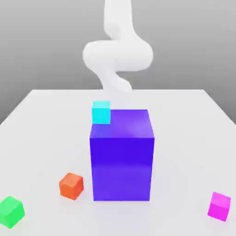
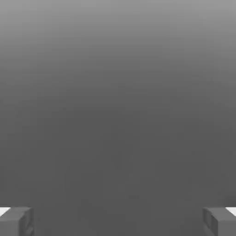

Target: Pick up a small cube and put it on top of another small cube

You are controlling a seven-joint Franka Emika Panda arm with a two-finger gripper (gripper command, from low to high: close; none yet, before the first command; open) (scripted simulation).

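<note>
Nearest us on the worktop (image 1: 41, 115) sits a green cube (image 1: 11, 211) at the exterior view's left corner, with a magenta cube (image 1: 219, 205) opposite it on the right. A little further in is an orange-red cube (image 1: 71, 185), just beside the base of a tall blue-violet block (image 1: 121, 156). Beyond that block's top left corner a cyan cube (image 1: 101, 112) shows; we cannot tell whether it rests on the worktop behind the block or sits higher. Furthest back rises the white arm (image 1: 117, 50), its lower part hidden by the block.

In the hand view the end effector (image 2: 118, 220) stands wide open, its two fingertips (image 2: 16, 220) far apart with nothing between them, facing bare grey background rather than any cube.

We judge that no cube has been picked yet. The main risk is the tall block: it stands between the arm and the near cubes, so a low, direct reach could strike or topple it. Stacking also asks for close alignment, since an off-centre release could let a cube slide off its partner.
</note>
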